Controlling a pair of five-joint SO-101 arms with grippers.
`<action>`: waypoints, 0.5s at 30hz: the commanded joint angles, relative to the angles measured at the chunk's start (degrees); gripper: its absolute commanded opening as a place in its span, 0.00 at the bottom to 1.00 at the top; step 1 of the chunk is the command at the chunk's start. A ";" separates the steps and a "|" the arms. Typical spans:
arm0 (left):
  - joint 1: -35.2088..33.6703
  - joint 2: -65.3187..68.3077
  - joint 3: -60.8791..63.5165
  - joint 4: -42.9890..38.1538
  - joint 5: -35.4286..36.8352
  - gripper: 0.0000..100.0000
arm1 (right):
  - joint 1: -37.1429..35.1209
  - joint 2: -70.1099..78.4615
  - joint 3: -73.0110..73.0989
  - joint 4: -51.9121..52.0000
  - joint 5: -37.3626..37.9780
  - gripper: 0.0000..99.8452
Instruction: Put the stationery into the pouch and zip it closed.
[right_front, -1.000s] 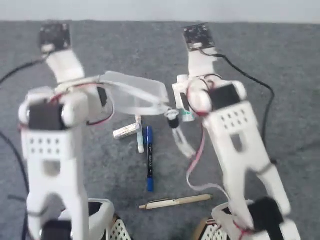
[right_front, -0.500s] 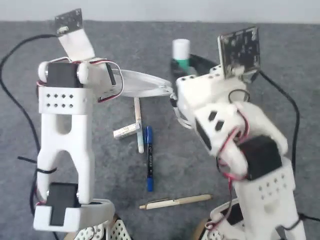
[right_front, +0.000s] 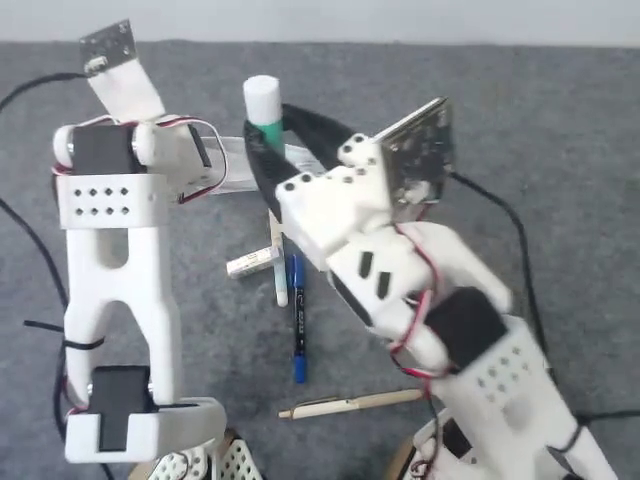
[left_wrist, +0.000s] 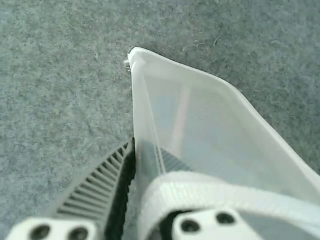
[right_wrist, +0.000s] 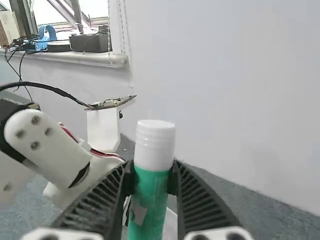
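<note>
Grips green glue stick (right_wrist: 150, 192), small label (right_wrist: 136, 213) illegible, between right fingers (right_wrist: 107, 197); pinches clear pouch (left_wrist: 205, 125) with left fingers (left_wrist: 105, 187) above tabletop (left_wrist: 60, 75).

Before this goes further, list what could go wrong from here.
The pouch is held at one end by the left tool; a push from the glue stick could tug it loose. The right tool holds the stick upright, so it may catch the pouch's rim. If dropped, it could scatter the pens lying nearby.

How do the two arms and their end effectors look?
The left arm and right arm are white with black motors, rows of small holes and red and black cables. The left end effector and right end effector have black ribbed fingers.
</note>
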 joint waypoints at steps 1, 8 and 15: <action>-0.09 -0.44 -3.21 1.05 0.70 0.01 | -0.57 -0.22 8.18 -17.19 -0.18 0.01; -0.09 -0.35 -3.21 1.76 0.70 0.01 | -0.40 0.48 17.93 -32.48 -0.09 0.01; -0.09 -0.35 -3.21 1.85 0.70 0.01 | 1.63 9.54 19.43 -41.63 1.41 0.01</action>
